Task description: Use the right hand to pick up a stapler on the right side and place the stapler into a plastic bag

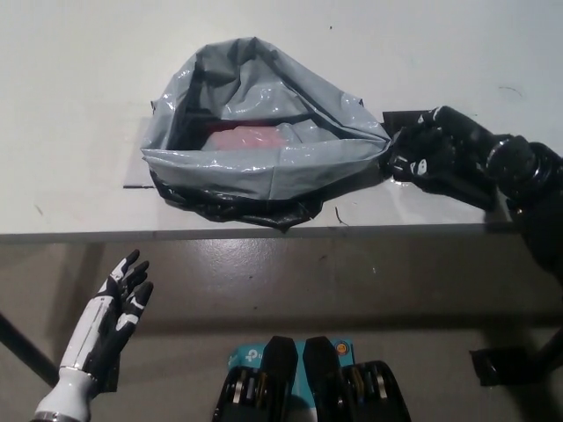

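Observation:
A grey plastic bag (264, 171) lies open on the white table (79, 105), with something red (251, 139) inside it. Just right of the bag's mouth is a flat black rectangle (403, 120), of which only the far end shows. My black right hand (435, 156) covers the rest, its fingers curled around the stapler's body next to the bag's right edge. Black on black hides the exact grip. My white left hand (119, 308) rests open at the lower left, below the table's front edge.
A black layer of plastic (229, 207) sticks out from under the bag near the table's front edge (264, 233). Grey floor lies below the edge, with a small black object (501, 365) at the lower right.

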